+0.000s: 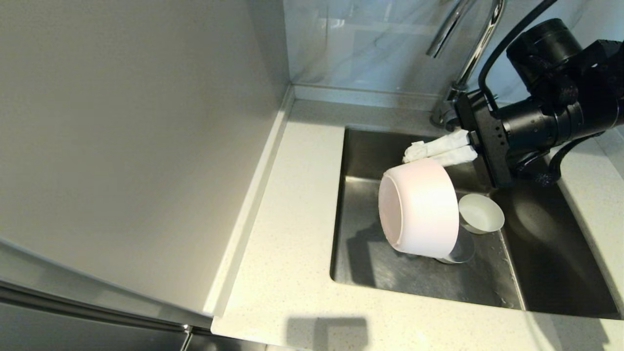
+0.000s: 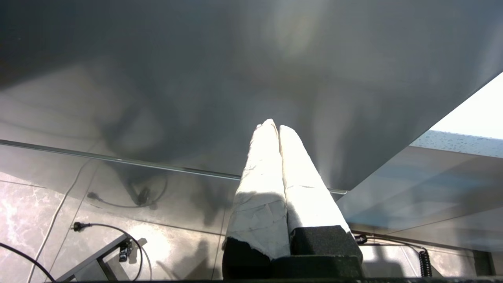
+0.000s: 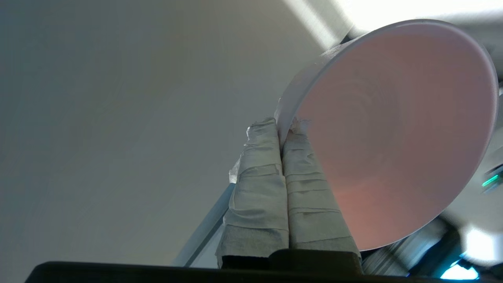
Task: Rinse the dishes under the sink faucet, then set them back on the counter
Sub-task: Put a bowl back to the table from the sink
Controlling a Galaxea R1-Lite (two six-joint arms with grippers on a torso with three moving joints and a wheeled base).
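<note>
Right gripper (image 1: 412, 152) pinching rim of pink bowl (image 1: 420, 207), held above sink (image 1: 560, 253); bowl tipped on side, base facing left, mouth toward right. White bowl (image 1: 481, 213) upright in sink. Left gripper (image 2: 275, 127) parked, pressed together.

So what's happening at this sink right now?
The right end effector is shut on the rim of the pale pink round bowl, holding it tipped on its side above the square stainless steel sink. No water shows at the chrome gooseneck faucet. A small white bowl sits in the basin. The left end effector is shut and empty, parked away from the sink. The speckled off-white counter holds no dishes in view.
</note>
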